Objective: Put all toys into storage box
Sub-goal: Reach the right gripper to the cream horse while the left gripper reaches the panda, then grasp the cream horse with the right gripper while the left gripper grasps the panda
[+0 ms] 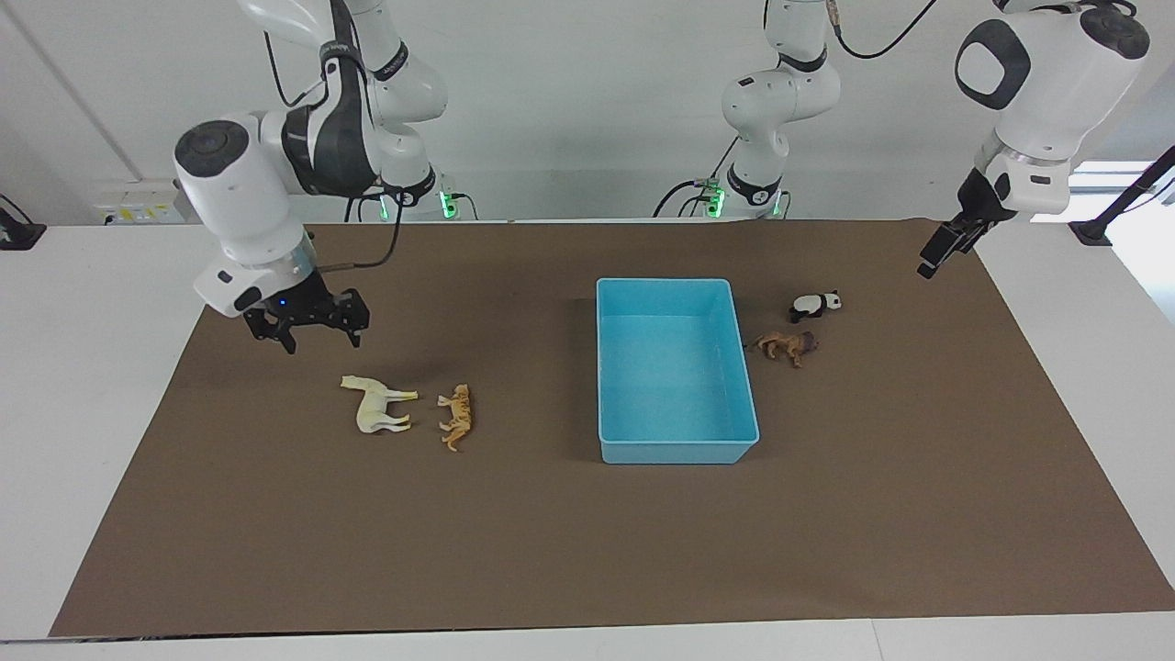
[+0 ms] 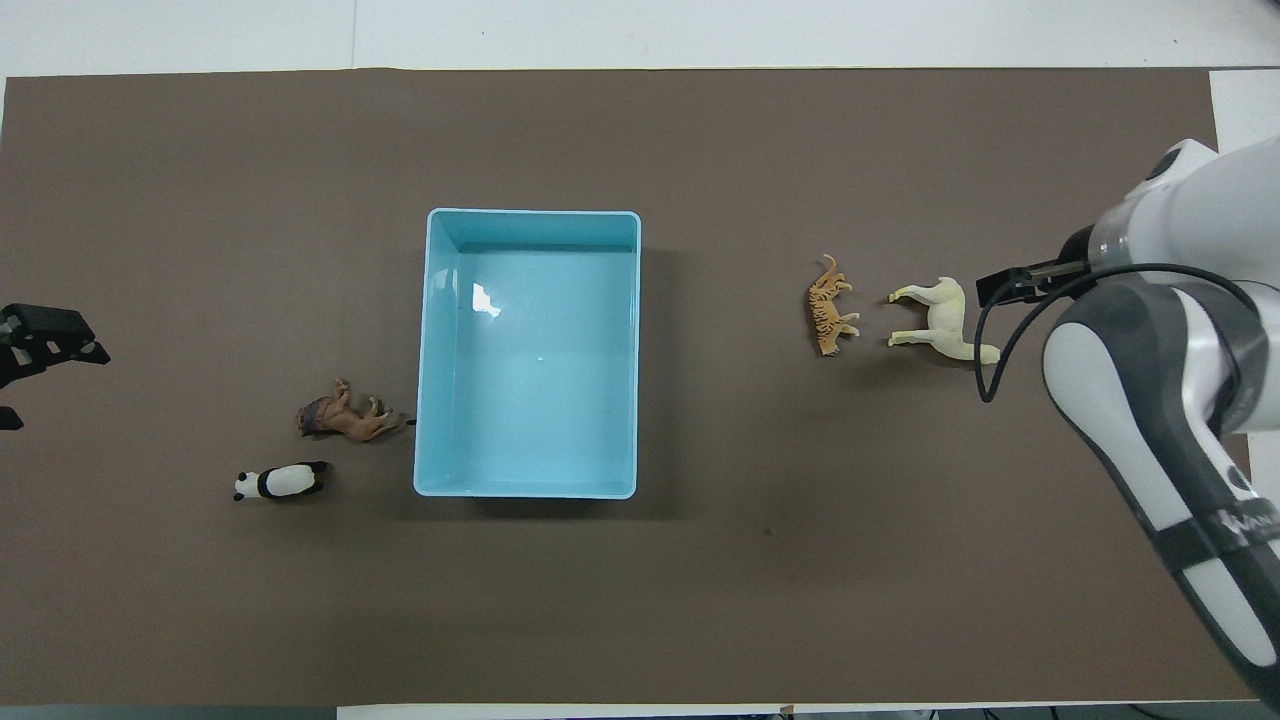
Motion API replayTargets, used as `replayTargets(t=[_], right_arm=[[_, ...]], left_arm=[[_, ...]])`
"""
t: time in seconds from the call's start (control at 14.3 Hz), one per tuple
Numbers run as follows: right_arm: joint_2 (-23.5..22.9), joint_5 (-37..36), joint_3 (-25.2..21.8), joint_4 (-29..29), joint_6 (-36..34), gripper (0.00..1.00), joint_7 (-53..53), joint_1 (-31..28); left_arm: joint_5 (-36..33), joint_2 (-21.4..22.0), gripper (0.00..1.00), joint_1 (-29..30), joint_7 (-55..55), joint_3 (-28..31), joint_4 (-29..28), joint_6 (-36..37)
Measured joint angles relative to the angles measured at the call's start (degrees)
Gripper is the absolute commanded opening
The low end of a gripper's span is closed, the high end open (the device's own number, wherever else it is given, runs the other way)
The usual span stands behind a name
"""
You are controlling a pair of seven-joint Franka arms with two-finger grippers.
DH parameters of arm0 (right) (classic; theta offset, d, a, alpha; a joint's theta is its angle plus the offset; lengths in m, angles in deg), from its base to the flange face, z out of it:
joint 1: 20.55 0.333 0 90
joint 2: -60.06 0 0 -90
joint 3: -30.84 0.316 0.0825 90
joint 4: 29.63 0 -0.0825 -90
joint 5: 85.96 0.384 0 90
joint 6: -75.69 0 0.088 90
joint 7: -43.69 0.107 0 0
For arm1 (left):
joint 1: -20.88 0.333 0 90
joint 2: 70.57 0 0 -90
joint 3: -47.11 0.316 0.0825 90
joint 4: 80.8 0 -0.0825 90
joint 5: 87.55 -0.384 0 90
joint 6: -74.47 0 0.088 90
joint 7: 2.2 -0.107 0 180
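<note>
The light blue storage box sits mid-mat with nothing in it. All toys lie on the mat. The cream llama-like one and the orange tiger are toward the right arm's end. The panda and the brown lion lie beside the box toward the left arm's end. My right gripper hangs open over the mat just beside the cream toy, touching nothing. My left gripper is open and raised over the mat's edge.
A brown mat covers most of the white table. The right arm's forearm stretches over the mat's end in the overhead view. The lion's tail nearly touches the box wall.
</note>
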Motion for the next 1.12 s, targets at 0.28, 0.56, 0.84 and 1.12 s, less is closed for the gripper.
replayTargets(t=[0.28,0.56,0.84,1.12], right_arm=[[-6.4,0.9,0.0,0.1,6.0,0.95,4.3,1.4],[-8.1,1.2,-0.1,0.2,7.1,0.95,5.1,1.9],[-9.2,2.0,-0.2,-1.1,7.1,0.95,5.1,1.3],[-9.7,2.6,-0.3,-3.3,10.3,0.95,5.1,1.1]], left_arm=[[0.0,1.6,1.0,-1.1,22.9,-1.1,-6.8,-2.8],[0.0,2.4,1.0,-1.7,42.7,-1.2,-12.9,-7.1],[0.1,2.4,1.0,-1.9,51.5,-1.2,-20.4,-13.3],[0.1,2.5,1.0,-2.0,57.2,-1.2,-26.6,-20.7]])
